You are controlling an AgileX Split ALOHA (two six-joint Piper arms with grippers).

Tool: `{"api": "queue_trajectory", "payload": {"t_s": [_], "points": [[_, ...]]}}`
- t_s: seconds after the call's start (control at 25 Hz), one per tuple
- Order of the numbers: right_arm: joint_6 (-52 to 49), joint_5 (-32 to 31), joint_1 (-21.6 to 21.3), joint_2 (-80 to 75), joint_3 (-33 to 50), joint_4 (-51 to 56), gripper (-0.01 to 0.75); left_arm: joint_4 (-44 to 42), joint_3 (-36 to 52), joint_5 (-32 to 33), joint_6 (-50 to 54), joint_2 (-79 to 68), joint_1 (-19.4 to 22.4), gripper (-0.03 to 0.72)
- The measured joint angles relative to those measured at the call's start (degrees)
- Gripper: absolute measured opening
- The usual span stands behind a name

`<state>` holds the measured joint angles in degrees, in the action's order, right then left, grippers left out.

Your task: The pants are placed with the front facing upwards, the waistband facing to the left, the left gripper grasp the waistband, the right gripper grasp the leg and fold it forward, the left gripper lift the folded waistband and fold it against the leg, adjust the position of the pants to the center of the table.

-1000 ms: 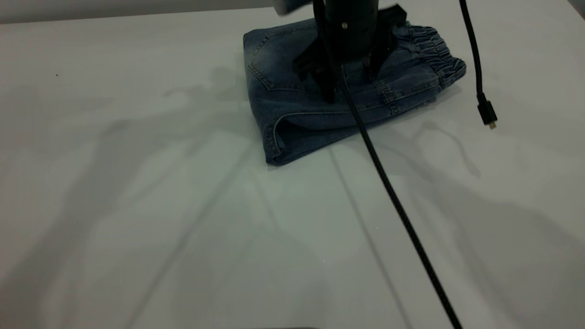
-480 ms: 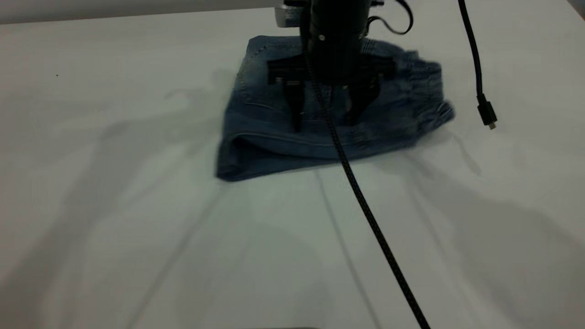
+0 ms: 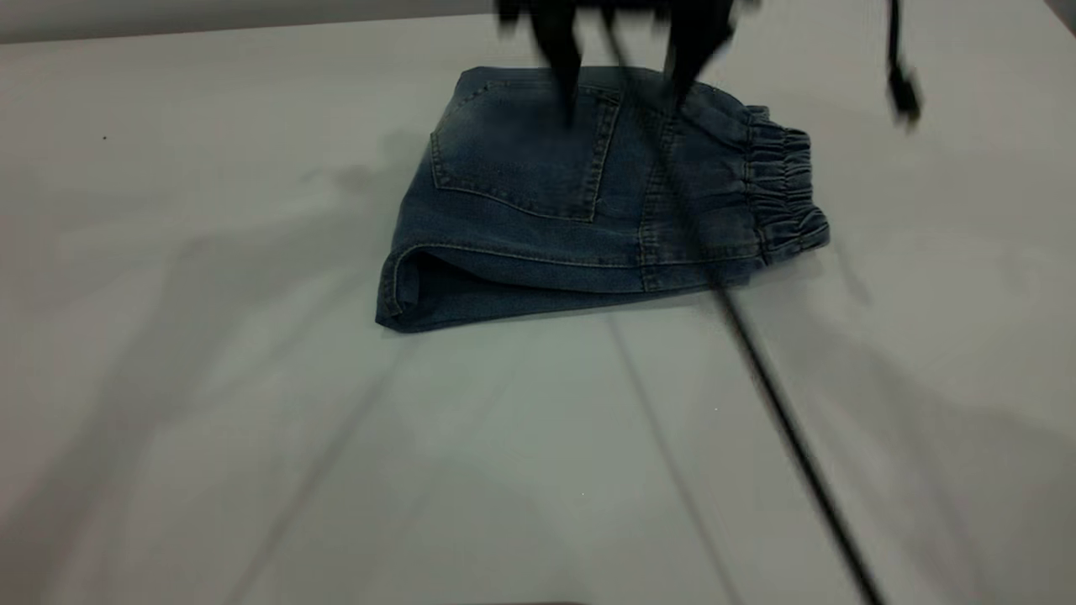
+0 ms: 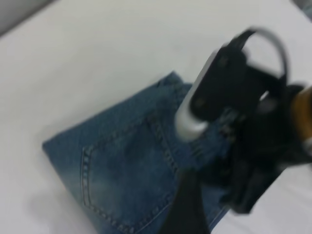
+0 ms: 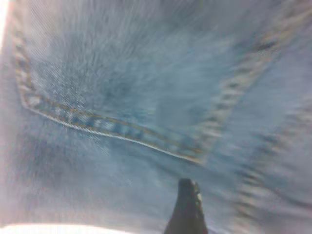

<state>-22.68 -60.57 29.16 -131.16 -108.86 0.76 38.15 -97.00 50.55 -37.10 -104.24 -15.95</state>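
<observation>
Lifted off the pants [image 3: 588, 210] (now folded), right claw [image 3: 622, 102] hangs spread apart.

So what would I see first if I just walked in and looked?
First, the folded blue denim pants, lying patch pocket up towards the far side of the big white table, with the ruffled waistband at the exterior view's right. Next, the black right gripper hanging just over them with its fingers apart. A black braided cable also slants across the table in front.
</observation>
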Motion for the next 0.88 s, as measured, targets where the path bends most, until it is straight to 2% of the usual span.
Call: {"api": "queue_trajectory", "payload": {"t_s": [0.24,0.44,0.76,0.88], "points": [[8.9,-8.7,0.0,12.2,0.0,-2.7,0.506,-4.3,0.0,6.9,0.3,8.2,0.0,0.57],[15.5,-10.2,0.0,21.7,0.8,0.6,0.506,-9.3,0.0,16.5,3.9,14.8,0.0,0.57],[20.2,-11.2,0.0,39.5,1.4,9.9,0.506,-15.1,1.3,16.6,12.2,23.9,0.0,0.57],[21.0,-11.3,0.0,47.1,5.3,10.5,0.506,-15.9,3.3,16.6,13.8,27.7,0.0,0.57]]}}
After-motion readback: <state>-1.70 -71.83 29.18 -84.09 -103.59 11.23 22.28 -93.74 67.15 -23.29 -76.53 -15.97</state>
